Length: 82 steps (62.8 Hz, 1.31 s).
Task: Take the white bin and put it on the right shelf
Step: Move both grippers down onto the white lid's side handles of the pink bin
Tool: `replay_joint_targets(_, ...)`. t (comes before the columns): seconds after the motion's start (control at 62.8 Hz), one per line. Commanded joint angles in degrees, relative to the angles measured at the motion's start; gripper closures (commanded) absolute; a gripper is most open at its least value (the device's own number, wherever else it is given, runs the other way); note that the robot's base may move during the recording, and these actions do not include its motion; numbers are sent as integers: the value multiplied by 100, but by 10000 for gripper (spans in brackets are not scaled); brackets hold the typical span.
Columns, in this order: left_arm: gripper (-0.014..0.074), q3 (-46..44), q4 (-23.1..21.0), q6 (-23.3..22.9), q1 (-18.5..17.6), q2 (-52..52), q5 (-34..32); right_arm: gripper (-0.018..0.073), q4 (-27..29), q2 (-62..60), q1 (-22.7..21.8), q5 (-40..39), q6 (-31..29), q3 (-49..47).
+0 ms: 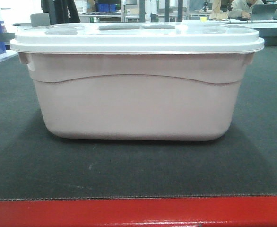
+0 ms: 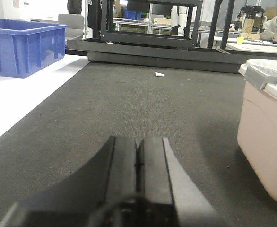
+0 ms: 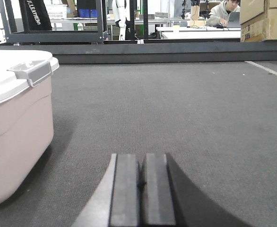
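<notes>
The white bin [image 1: 136,104] is seen upright in the middle of the dark carpeted table [image 1: 25,165], set back from the red edge [image 1: 138,213], with its white lid [image 1: 136,38] seated on top. In the left wrist view, the left hand [image 2: 137,161] is held low over the carpet with its fingers pressed together and nothing between them. The bin is found to its right, apart from it. In the right wrist view, the right hand [image 3: 141,187] is likewise closed on nothing, and the bin lies to its left, untouched. A grey latch [image 3: 32,73] is visible at the lid's end. A blue crate [image 2: 22,45] is placed on a white surface beside the carpet, a small white scrap [image 2: 160,74] lies on the carpet farther off, and cardboard boxes [image 3: 266,19] are stacked at the far right.
</notes>
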Motion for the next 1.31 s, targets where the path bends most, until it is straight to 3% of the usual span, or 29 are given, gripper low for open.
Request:
replay_joint_targets(0.0,713,115,-17,26,9,-78,-497,503,-49,-45,-8,-506,-26,-21)
replay_joint_targets(0.781,713,115,-99,26,9,-78,-497,503,-49,-45,-8,-555,-26,-21)
replay_joint_targets(1.099,713,-6,-173,26,9,-54,-1328,503,-50,-45,-8,-481,-21,-27)
replay_joint_targets(1.211,713,-496,-138,26,9,-50,-1083,503,-12,-45,-8,-820,-21,-242)
replay_joint_targets(1.29,713,-1006,-4,26,9,-23,-529,503,-12,-31,-8,-844,-21,-639)
